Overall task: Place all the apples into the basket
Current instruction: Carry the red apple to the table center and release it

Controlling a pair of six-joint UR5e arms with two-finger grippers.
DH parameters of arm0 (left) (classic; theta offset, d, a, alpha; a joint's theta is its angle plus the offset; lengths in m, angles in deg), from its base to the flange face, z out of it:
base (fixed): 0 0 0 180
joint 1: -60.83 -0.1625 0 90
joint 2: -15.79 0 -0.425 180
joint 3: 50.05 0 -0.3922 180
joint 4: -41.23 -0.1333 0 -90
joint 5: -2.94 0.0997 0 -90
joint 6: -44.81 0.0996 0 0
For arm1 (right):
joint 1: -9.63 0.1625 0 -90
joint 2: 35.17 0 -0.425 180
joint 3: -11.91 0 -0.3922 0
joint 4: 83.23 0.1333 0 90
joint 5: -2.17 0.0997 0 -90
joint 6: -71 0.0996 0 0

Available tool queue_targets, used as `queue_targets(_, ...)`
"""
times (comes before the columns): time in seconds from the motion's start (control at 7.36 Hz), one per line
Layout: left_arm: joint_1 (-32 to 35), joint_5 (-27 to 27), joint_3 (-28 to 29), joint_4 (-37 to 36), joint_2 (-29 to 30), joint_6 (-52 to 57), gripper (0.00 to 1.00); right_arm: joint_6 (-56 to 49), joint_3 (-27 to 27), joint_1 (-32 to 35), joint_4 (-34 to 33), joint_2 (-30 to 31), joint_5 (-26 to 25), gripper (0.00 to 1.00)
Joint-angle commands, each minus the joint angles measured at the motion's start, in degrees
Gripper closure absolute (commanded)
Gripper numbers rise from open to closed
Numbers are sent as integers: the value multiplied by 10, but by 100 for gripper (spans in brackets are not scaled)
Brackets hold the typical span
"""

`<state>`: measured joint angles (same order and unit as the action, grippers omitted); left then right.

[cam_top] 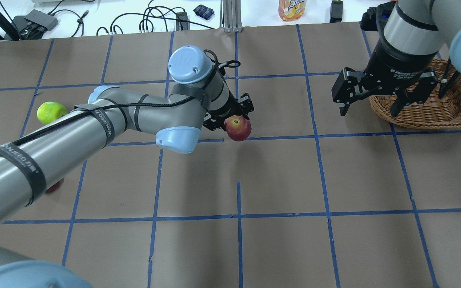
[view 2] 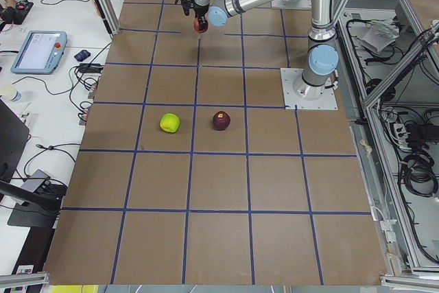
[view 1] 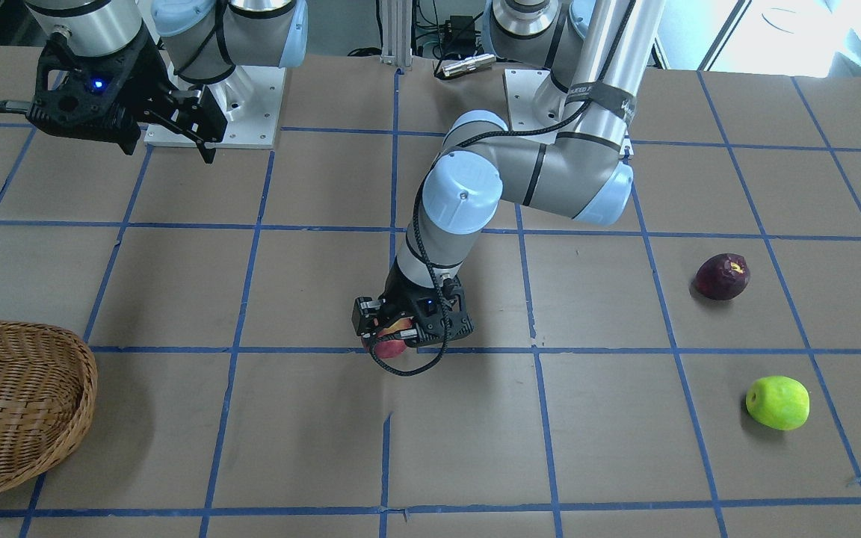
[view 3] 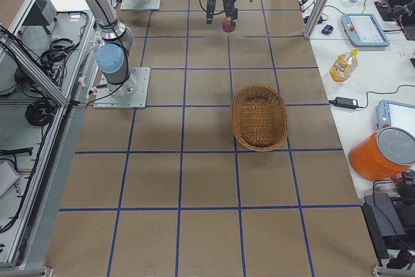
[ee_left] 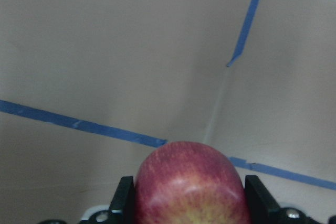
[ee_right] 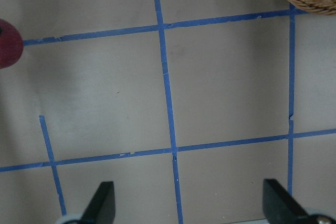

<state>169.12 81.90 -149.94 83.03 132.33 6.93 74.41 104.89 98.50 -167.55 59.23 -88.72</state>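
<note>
My left gripper is shut on the red apple and holds it above the middle of the table; the apple fills the bottom of the left wrist view. The dark purple apple and the lime green apple lie on the table on my left side, well apart from the gripper. The wicker basket stands on my right side. My right gripper is open and empty, hovering high above the table, well away from the basket.
The arm base plates sit at the robot's edge of the table. A drink bottle and cables lie beyond the far edge. Blue tape lines grid the brown table top.
</note>
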Motion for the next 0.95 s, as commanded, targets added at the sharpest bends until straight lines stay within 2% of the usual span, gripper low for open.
queue_targets(0.0, 13, 10, 6, -35, 33, 3, 0, -10, 3, 0, -6, -9, 5, 0)
queue_targets(0.14, 16, 17, 8, -35, 35, 10, 0, -12, 15, -1, -8, -18, 0, 0)
queue_targets(0.27, 23, 73, 2, -37, 16, 61, 0, -3, 22, 0, -42, -40, 1, 0)
queue_targets(0.41, 19, 102, 7, -33, -9, 126, 0, -2, 13, 0, -98, -64, -1, 0)
queue_targets(0.54, -6, 116, 6, -19, -44, 159, 0, 21, 12, 3, -109, -72, 7, 0)
queue_targets(0.82, -111, 115, -28, 169, -116, 260, 0, 81, 11, 13, -137, -102, 19, 0)
